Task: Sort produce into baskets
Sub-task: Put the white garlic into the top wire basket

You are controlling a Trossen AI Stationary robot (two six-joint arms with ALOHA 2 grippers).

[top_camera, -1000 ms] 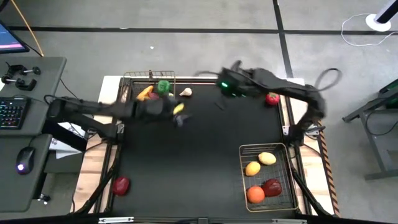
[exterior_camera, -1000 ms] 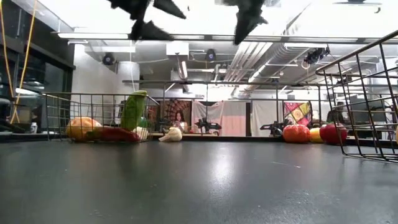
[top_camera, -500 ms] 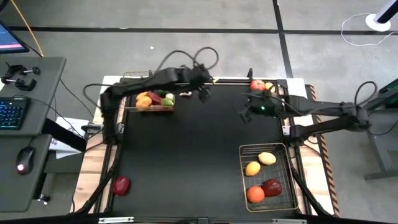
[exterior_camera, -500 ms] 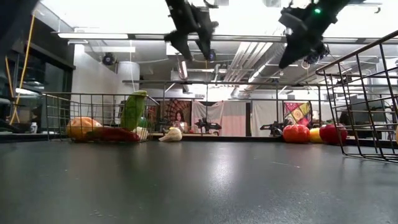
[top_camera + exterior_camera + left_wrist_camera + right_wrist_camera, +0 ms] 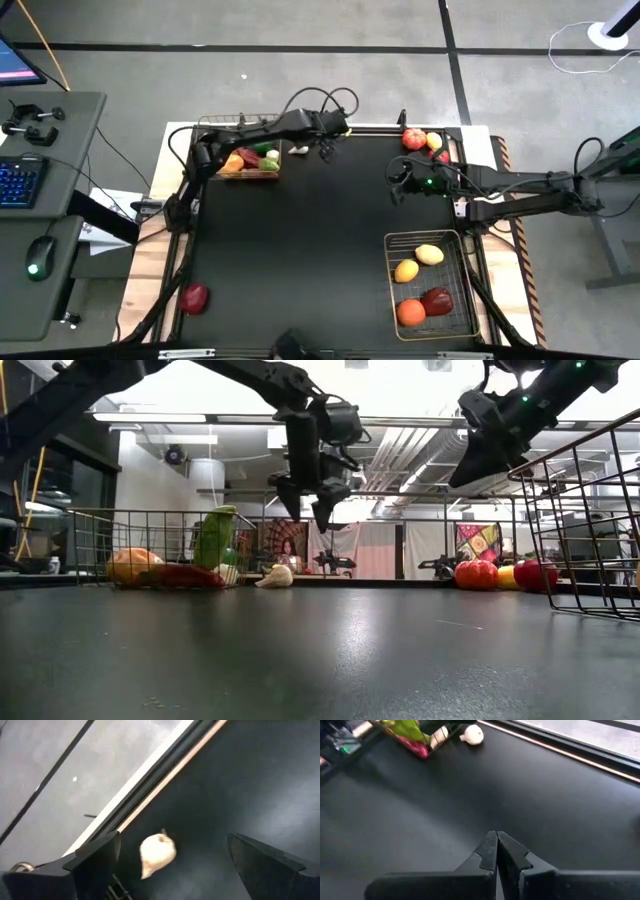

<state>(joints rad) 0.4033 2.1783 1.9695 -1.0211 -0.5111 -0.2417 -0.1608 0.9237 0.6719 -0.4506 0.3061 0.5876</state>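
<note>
Produce, left to right on my high feed: a dark-red piece [image 5: 194, 297] sits alone at 7 o'clock near the mat's corner, well apart from everything. At 11 o'clock the smaller basket [image 5: 213, 121] holds an orange piece, a green one and a dark-red one. The white garlic [image 5: 299, 150] lies on the mat just beside that basket, outside it. I see the left gripper [image 5: 325, 150] right next to the garlic at 12 o'clock, fingers spread wide, nothing between them; on the left wrist feed the garlic [image 5: 157, 854] shows between the two fingers, below them. Low feed has that gripper [image 5: 308, 515] hanging above the table, not touching it.

At 1 o'clock a red apple [image 5: 413, 138] and a yellow lemon [image 5: 433, 141] rest by the far edge. The right gripper [image 5: 396, 186] hovers near 2 o'clock, fingers pressed together, empty [image 5: 496, 851]. At 5 o'clock the larger basket [image 5: 470, 285] holds two yellow lemons, an orange and a dark-red fruit.
</note>
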